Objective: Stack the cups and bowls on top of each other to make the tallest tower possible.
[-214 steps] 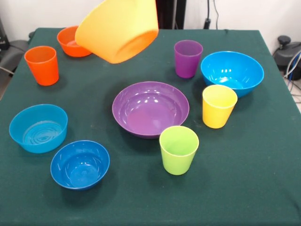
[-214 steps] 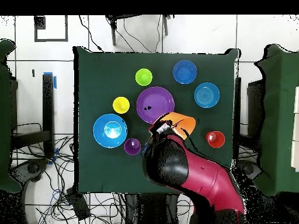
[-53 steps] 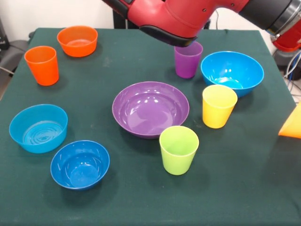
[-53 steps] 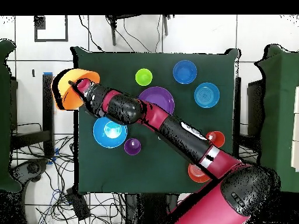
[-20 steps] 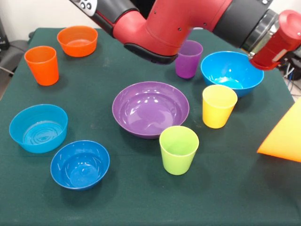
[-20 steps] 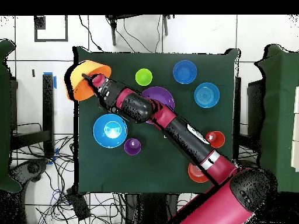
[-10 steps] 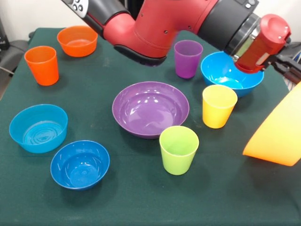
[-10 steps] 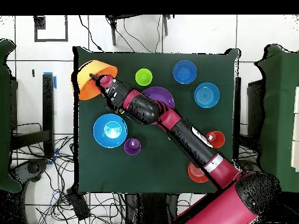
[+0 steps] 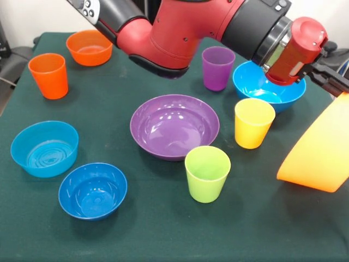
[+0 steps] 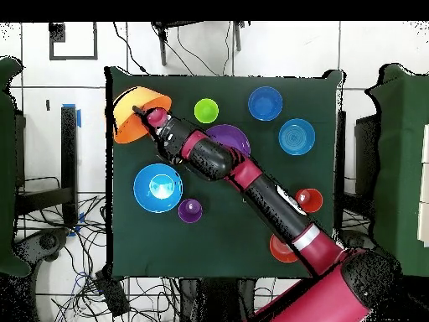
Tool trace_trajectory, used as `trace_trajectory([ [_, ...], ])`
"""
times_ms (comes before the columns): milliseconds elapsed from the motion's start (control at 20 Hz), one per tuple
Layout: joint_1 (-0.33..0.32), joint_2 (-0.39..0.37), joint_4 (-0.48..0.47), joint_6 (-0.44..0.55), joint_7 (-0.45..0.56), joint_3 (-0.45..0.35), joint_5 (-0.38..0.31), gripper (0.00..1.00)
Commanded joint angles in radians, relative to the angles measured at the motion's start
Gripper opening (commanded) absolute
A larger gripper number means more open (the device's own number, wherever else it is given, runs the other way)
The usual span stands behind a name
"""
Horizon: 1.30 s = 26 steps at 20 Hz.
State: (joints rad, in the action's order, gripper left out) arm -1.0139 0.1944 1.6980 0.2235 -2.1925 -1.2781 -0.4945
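My gripper (image 9: 337, 81) is shut on the rim of the large orange-yellow bowl (image 9: 319, 155), which hangs tilted over the table's right edge. From overhead the orange-yellow bowl (image 10: 130, 116) and gripper (image 10: 146, 113) are over the upper left corner. The purple bowl (image 9: 174, 126) sits mid-table, the large blue bowl (image 9: 269, 82) behind it to the right. The yellow cup (image 9: 253, 123), lime green cup (image 9: 207, 173) and purple cup (image 9: 218, 67) stand around them. At the left are the orange cup (image 9: 49, 75), small orange bowl (image 9: 90, 47), light blue bowl (image 9: 44, 148) and dark blue bowl (image 9: 92, 190). No tower stands.
The red arm (image 9: 191, 27) stretches across the back of the table, above the purple cup and blue bowl. Overhead, the arm (image 10: 251, 189) crosses the purple bowl (image 10: 237, 136) diagonally and covers the yellow cup. Green cloth (image 9: 163, 229) lies bare at the front.
The gripper has carried the orange-yellow bowl from over the back of the table out to the right edge, rightward in the front view. The other cups and bowls have not moved.
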Motion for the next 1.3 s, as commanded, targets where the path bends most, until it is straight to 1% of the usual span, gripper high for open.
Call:
trace_trajectory([
  [50,0.012,0.046,-0.030,0.087,0.282,0.016,-0.109,0.00],
  [250,0.012,0.055,-0.032,0.073,0.272,0.016,-0.139,0.00],
  [700,-0.012,0.137,-0.059,0.076,0.322,0.019,-0.202,0.00],
  [750,-0.017,0.150,-0.064,0.080,0.334,0.018,-0.207,0.00],
  [1000,-0.051,0.275,-0.108,0.103,0.446,0.008,-0.240,0.00],
  [1100,-0.054,0.304,-0.118,0.099,0.463,0.005,-0.248,0.00],
  [1300,-0.059,0.322,-0.116,0.084,0.471,0.008,-0.258,0.00],
])
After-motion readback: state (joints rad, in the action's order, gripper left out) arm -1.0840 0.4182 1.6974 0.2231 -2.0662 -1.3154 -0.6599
